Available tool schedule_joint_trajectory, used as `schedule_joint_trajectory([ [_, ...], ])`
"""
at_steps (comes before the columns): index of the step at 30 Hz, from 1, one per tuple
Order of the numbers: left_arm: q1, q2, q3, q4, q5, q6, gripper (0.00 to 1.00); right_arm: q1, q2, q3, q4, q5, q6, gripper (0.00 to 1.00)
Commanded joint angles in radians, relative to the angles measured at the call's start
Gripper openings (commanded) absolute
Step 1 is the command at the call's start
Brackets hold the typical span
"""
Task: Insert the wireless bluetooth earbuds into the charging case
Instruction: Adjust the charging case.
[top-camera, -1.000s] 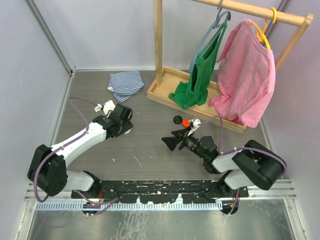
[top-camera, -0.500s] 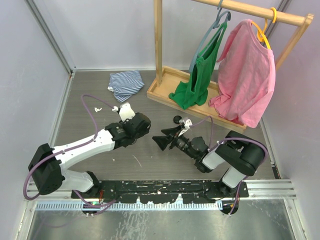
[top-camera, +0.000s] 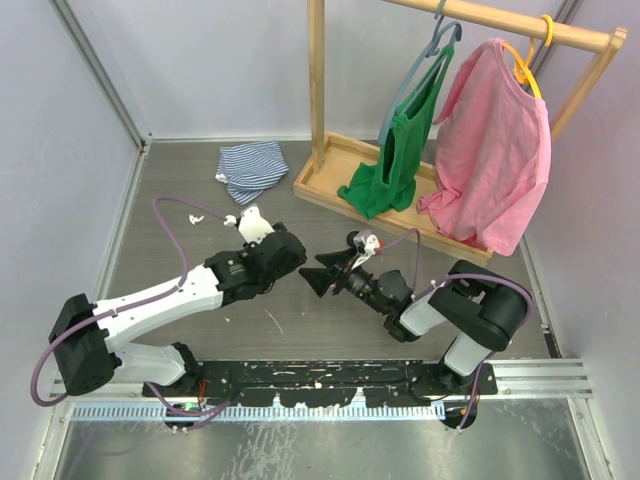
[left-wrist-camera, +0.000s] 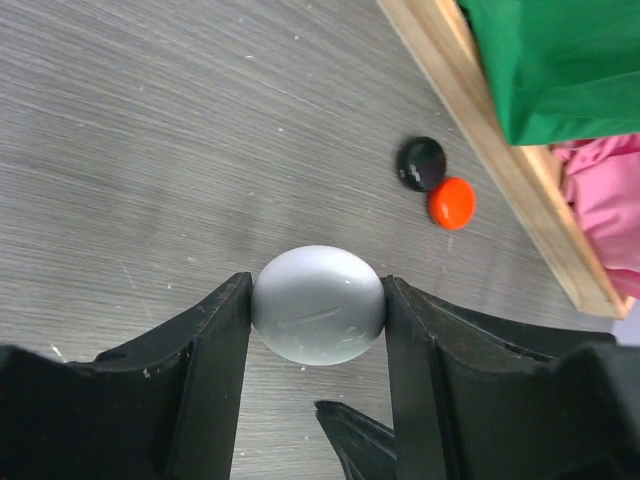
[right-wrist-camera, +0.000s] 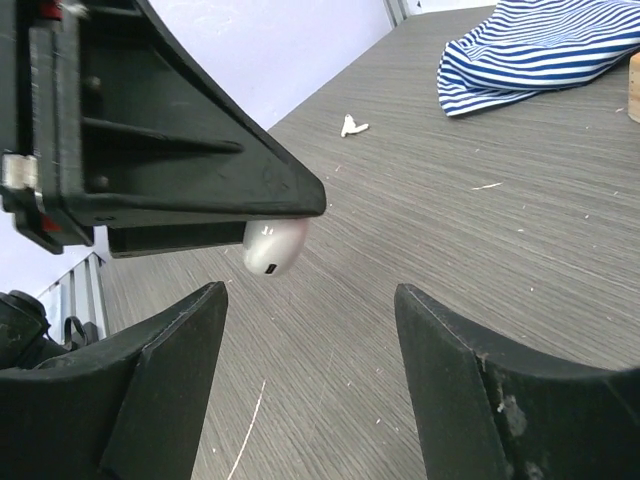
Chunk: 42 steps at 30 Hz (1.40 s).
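My left gripper (left-wrist-camera: 318, 288) is shut on the white egg-shaped charging case (left-wrist-camera: 318, 310), one finger on each side, held above the table near the middle (top-camera: 298, 262). My right gripper (right-wrist-camera: 310, 300) is open and faces it tip to tip. From the right wrist the case (right-wrist-camera: 272, 247) pokes out under the left finger, a small dark slot on its end, and sits up and left of the right jaws without touching them. A tiny white earbud-like piece (right-wrist-camera: 350, 125) lies on the table further back.
A black round puck (left-wrist-camera: 421, 163) and an orange one (left-wrist-camera: 452, 202) lie side by side beside the wooden rack base (left-wrist-camera: 470, 100). Green (top-camera: 395, 160) and pink (top-camera: 495, 150) garments hang on the rack. A striped cloth (top-camera: 252, 168) lies at the back.
The left arm has swung right to the table's middle, carrying the case. The right gripper has moved left to meet it, and its jaws have narrowed while staying open.
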Motion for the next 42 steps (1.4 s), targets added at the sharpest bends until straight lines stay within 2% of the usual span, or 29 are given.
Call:
schedule_joint_trajectory([
  [1,-0.017,-0.049,0.004,0.078,-0.035,-0.043,0.48,0.006,-0.009,0.032,0.185,0.012,-0.03,0.73],
  [12,-0.045,-0.045,-0.013,0.13,-0.008,-0.058,0.48,0.006,-0.033,0.055,0.185,0.002,-0.033,0.68],
  [17,-0.057,-0.051,-0.027,0.154,-0.003,-0.063,0.48,0.006,-0.035,0.056,0.185,0.024,-0.029,0.61],
  [26,-0.064,-0.073,-0.062,0.182,-0.006,-0.061,0.48,0.006,-0.068,0.049,0.185,0.021,-0.024,0.4],
  [29,-0.064,-0.088,-0.08,0.217,0.003,-0.041,0.5,0.006,-0.076,0.046,0.184,0.01,-0.026,0.28],
  [34,-0.064,-0.139,-0.132,0.311,0.003,0.035,0.58,0.003,-0.087,0.039,0.184,-0.008,-0.029,0.14],
  [42,-0.062,-0.234,-0.227,0.494,0.035,0.227,0.82,-0.019,-0.124,0.02,0.185,-0.054,-0.033,0.09],
])
